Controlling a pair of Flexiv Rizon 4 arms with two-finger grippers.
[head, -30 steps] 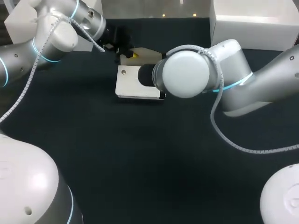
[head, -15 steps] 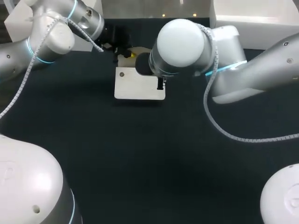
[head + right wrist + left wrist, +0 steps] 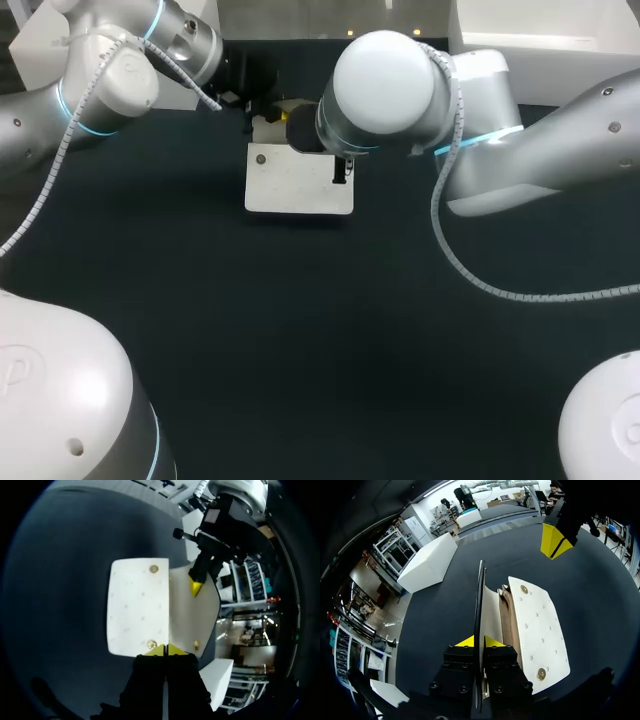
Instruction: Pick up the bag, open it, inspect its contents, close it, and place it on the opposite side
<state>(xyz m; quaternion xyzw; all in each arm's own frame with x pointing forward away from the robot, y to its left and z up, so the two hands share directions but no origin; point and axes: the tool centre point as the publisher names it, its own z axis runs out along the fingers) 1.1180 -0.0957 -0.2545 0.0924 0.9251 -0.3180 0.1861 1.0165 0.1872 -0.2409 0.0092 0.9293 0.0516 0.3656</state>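
Observation:
A white bag (image 3: pixel 298 180) lies on the dark table with its flap (image 3: pixel 137 612) raised, the snaps on its front showing. Its brown inside (image 3: pixel 507 615) shows between the front panel and the flap. My left gripper (image 3: pixel 481 641) is shut on the bag's raised flap (image 3: pixel 480 600), at the bag's far side in the head view (image 3: pixel 268 120). My right gripper (image 3: pixel 165 651) has its yellow tips pressed together on the front panel's side edge, beside a snap (image 3: pixel 152 643). In the head view it hangs over the bag's right edge (image 3: pixel 341 170).
White boxes stand at the table's back right (image 3: pixel 545 60) and back left (image 3: pixel 180 95). My right arm's large wrist (image 3: pixel 385 90) hides the bag's far right corner. Dark bare table (image 3: pixel 330 330) stretches in front of the bag.
The right gripper has closed at the front panel's edge, and the right wrist has swung back and up while the fingertips stayed by the bag. The left arm has barely moved.

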